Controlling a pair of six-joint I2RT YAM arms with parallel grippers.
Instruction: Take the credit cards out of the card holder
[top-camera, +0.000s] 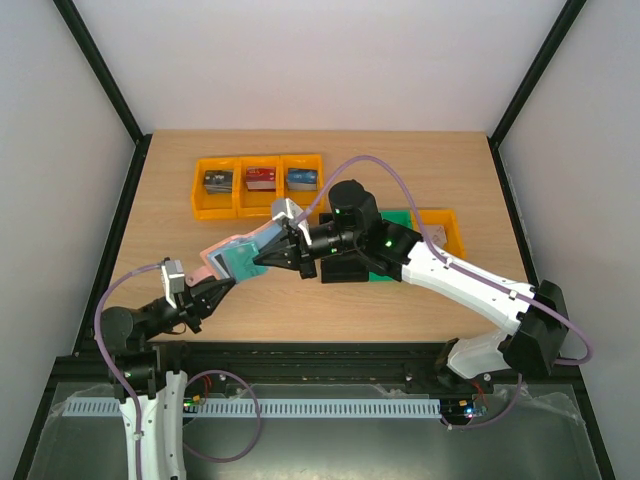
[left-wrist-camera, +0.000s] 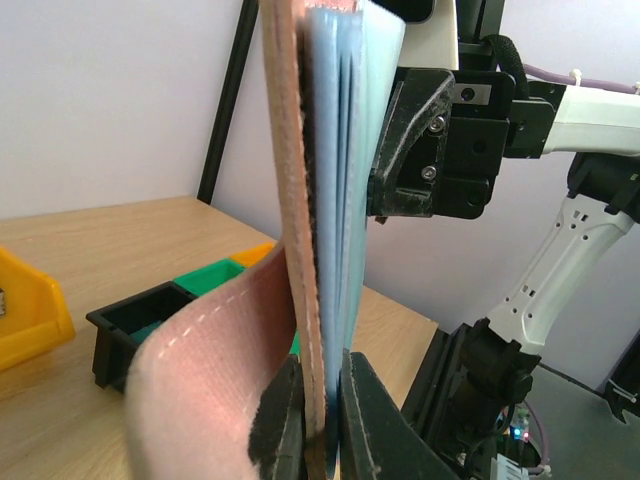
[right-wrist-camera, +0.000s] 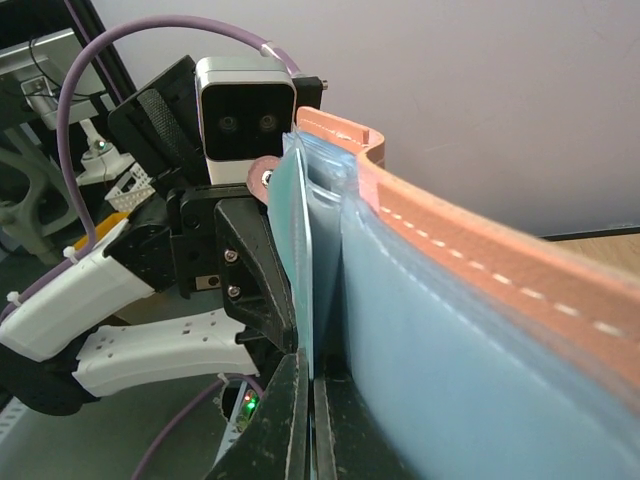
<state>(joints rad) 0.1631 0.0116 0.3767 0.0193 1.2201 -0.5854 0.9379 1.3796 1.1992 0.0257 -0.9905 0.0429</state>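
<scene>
The card holder (top-camera: 216, 254) hangs above the table between my two arms, reddish-brown outside (left-wrist-camera: 290, 200) and pale blue inside (right-wrist-camera: 450, 340). My left gripper (top-camera: 226, 287) is shut on its near edge, and the left wrist view shows the jaws (left-wrist-camera: 322, 405) pinching the leather and blue layers together. From the right, my right gripper (top-camera: 259, 255) reaches in. Its jaws (right-wrist-camera: 312, 395) are shut on the thin edge of a teal credit card (right-wrist-camera: 304, 260) standing in a pocket. Any other credit cards are hidden inside the holder.
Three joined yellow bins (top-camera: 258, 205) with small card stacks sit at the back. Under the right arm lie a black tray (top-camera: 345, 270), a green tray (top-camera: 402, 217) and another yellow bin (top-camera: 447, 232). Black frame posts edge the table.
</scene>
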